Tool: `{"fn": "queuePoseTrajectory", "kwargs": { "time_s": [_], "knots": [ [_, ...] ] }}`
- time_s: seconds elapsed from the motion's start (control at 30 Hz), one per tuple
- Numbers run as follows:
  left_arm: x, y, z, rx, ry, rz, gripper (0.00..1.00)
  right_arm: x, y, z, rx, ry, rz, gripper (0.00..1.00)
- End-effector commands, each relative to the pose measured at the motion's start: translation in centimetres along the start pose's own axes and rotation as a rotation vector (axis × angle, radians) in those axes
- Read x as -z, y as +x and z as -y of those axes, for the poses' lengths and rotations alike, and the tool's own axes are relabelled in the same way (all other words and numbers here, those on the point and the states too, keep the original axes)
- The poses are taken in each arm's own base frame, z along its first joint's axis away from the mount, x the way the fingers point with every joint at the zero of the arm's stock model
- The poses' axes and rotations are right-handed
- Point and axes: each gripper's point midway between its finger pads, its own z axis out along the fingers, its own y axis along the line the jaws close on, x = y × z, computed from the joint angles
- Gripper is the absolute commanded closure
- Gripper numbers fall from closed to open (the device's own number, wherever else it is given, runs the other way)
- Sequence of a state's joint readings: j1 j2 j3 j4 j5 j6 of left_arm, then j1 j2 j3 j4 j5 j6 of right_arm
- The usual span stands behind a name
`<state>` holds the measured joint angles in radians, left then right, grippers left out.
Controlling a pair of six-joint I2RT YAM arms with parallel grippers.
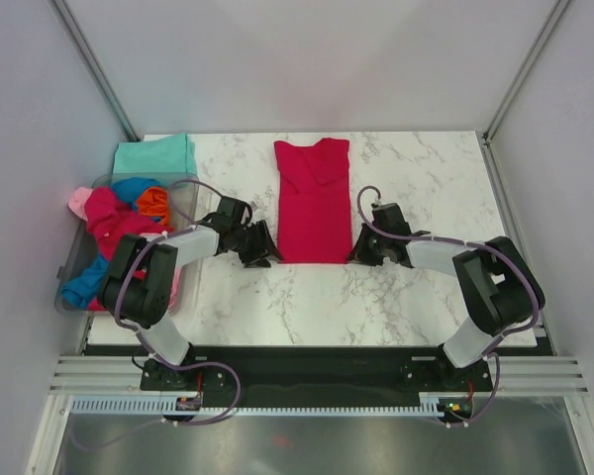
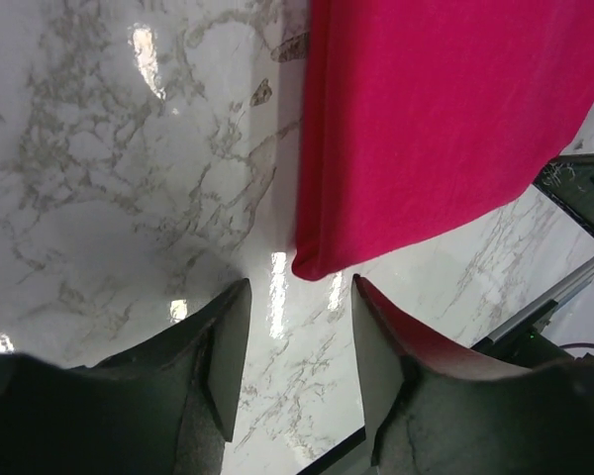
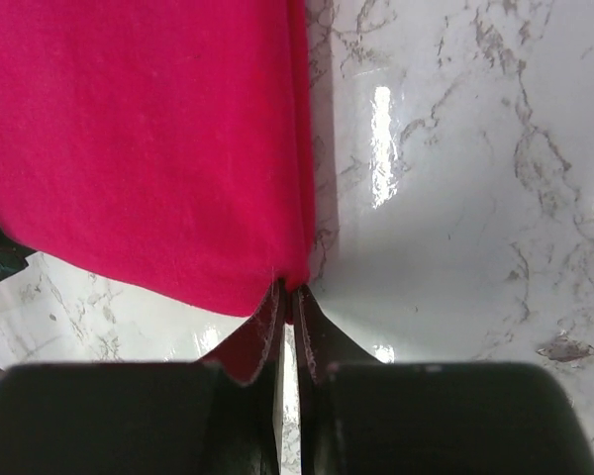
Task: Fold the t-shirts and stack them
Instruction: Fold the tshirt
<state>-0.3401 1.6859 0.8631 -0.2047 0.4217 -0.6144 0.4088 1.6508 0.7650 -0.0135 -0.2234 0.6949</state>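
A crimson-red t-shirt (image 1: 313,198) lies folded into a long strip in the middle of the table, collar at the far end. My left gripper (image 1: 267,255) sits low at its near-left corner. In the left wrist view the left gripper (image 2: 299,287) is open, with bare marble between the fingers and the red shirt's corner (image 2: 317,259) just ahead of the tips. My right gripper (image 1: 359,252) is at the near-right corner. The right wrist view shows the right gripper (image 3: 290,294) shut on that corner of the red shirt (image 3: 148,148).
A folded mint-teal t-shirt (image 1: 154,154) lies at the far left of the table. A clear plastic bin (image 1: 67,269) at the left edge holds crumpled pink (image 1: 80,201), blue (image 1: 132,188), orange (image 1: 153,203) and red cloth. Grey walls enclose the marble table (image 1: 426,188).
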Motion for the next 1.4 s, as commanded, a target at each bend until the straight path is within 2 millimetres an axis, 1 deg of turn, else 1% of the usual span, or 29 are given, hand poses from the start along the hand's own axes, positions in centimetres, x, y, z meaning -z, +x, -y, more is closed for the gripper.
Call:
{"fn": "queuePoseTrajectory", "kwargs": {
  "time_s": [0.0, 0.07, 0.23, 0.3, 0.33, 0.37, 0.5, 0.53, 0.57, 0.6, 0.63, 0.67, 0.7, 0.73, 0.77, 0.8, 0.83, 0.87, 0.9, 0.93, 0.97, 1.0, 1.03, 1.1, 1.13, 1.23, 1.27, 1.3, 1.37],
  "knots": [
    [-1.2, 0.1, 0.2, 0.013, 0.025, 0.0, 0.48, -0.6, 0.8, 1.0, 0.017, 0.03, -0.021, 0.91],
    [-1.5, 0.1, 0.3, 0.012, 0.031, -0.002, 0.53, -0.7, 0.9, 1.0, 0.015, 0.03, -0.023, 0.93],
    [-2.3, 0.3, 0.7, -0.001, 0.025, -0.007, 0.59, -0.7, 0.9, 0.8, 0.018, 0.021, -0.028, 1.0],
    [-2.5, 0.4, 0.4, -0.006, 0.013, 0.0, 0.69, -0.7, 1.0, 0.8, 0.021, 0.02, -0.031, 1.0],
    [-2.6, 0.4, 0.7, -0.008, 0.019, 0.004, 0.76, -0.6, 1.0, 0.8, 0.021, 0.018, -0.028, 1.0],
    [-2.6, 0.5, 0.6, -0.009, 0.018, 0.003, 0.98, -0.6, 1.0, 0.8, 0.023, 0.017, -0.029, 1.0],
    [-2.3, 0.7, 0.6, -0.033, -0.012, 0.009, 0.98, 0.2, 1.3, 0.7, 0.025, 0.004, -0.03, 1.0],
    [-2.0, 1.0, 0.9, -0.06, -0.02, 0.009, 0.98, 0.9, 1.1, 0.2, 0.029, -0.009, -0.014, 1.0],
    [-1.1, 1.4, 1.2, -0.074, -0.027, 0.013, 0.98, 1.4, 1.0, 0.0, 0.031, -0.013, -0.005, 1.0],
    [-0.6, 1.5, 1.4, -0.088, -0.031, 0.021, 0.98, 2.0, 1.5, 0.4, 0.023, -0.001, -0.015, 1.0],
    [-0.2, 2.1, 2.0, -0.106, -0.022, 0.019, 0.98, 3.3, 1.1, -0.3, 0.033, -0.022, 0.014, 1.0],
    [1.0, 2.8, 2.5, -0.117, -0.014, 0.022, 0.98, 4.0, 1.2, -0.5, 0.033, -0.027, 0.02, 1.0],
    [1.6, 3.3, 2.9, -0.127, -0.007, 0.021, 0.98, 4.7, 2.1, 0.2, 0.025, -0.002, 0.002, 1.0],
    [2.0, 4.4, 3.5, -0.15, 0.001, 0.007, 0.98, 6.3, 1.7, -0.6, 0.036, -0.025, 0.034, 1.0],
    [3.5, 5.2, 4.0, -0.165, 0.009, 0.021, 0.98, 7.2, 2.4, -0.1, 0.032, -0.006, 0.015, 1.0],
    [4.2, 5.9, 4.3, -0.175, 0.015, 0.02, 0.98, 8.1, 2.8, -0.1, 0.032, -0.006, 0.016, 1.0],
    [5.0, 7.0, 5.2, -0.189, 0.033, 0.019, 0.98, 9.7, 2.6, -0.9, 0.048, -0.038, 0.051, 1.0],
    [5.6, 7.8, 5.3, -0.191, 0.034, 0.022, 0.98, 10.5, 2.9, -1.0, 0.05, -0.043, 0.055, 1.0],
    [7.5, 8.4, 6.2, -0.2, 0.065, 0.045, 0.98, 11.3, 4.0, -0.5, 0.043, -0.026, 0.027, 1.0],
    [8.2, 9.4, 6.8, -0.199, 0.083, 0.038, 0.98, 12.8, 4.2, -1.3, 0.055, -0.063, 0.052, 1.0],
    [8.9, 10.0, 7.0, -0.198, 0.087, 0.041, 0.98, 13.6, 5.1, -1.0, 0.051, -0.054, 0.031, 1.0],
    [9.8, 10.4, 7.4, -0.2, 0.105, 0.049, 0.98, 14.3, 5.6, -1.1, 0.047, -0.063, 0.029, 1.0],
    [11.2, 11.3, 7.9, -0.194, 0.127, 0.051, 0.98, 15.6, 5.8, -1.9, 0.047, -0.1, 0.055, 1.0],
    [12.7, 11.8, 8.5, -0.19, 0.164, 0.061, 0.98, 17.1, 6.4, -2.5, 0.008, -0.121, 0.054, 1.0],
    [13.7, 12.4, 8.7, -0.183, 0.179, 0.06, 0.98, 18.3, 6.4, -3.3, 0.012, -0.157, 0.077, 1.0],
    [15.1, 12.7, 9.2, -0.182, 0.195, 0.062, 0.98, 20.6, 5.8, -4.6, -0.005, -0.189, 0.122, 1.0],
    [15.6, 12.6, 9.3, -0.181, 0.191, 0.069, 0.98, 20.8, 5.6, -4.5, -0.004, -0.175, 0.131, 1.0],
    [15.9, 12.4, 9.5, -0.184, 0.187, 0.074, 0.98, 21.4, 4.9, -5.0, 0.003, -0.182, 0.147, 1.0],
    [16.6, 11.7, 9.7, -0.188, 0.157, 0.098, 0.98, 21.2, 4.3, -5.2, 0.015, -0.156, 0.149, 1.0]
  ]
}}
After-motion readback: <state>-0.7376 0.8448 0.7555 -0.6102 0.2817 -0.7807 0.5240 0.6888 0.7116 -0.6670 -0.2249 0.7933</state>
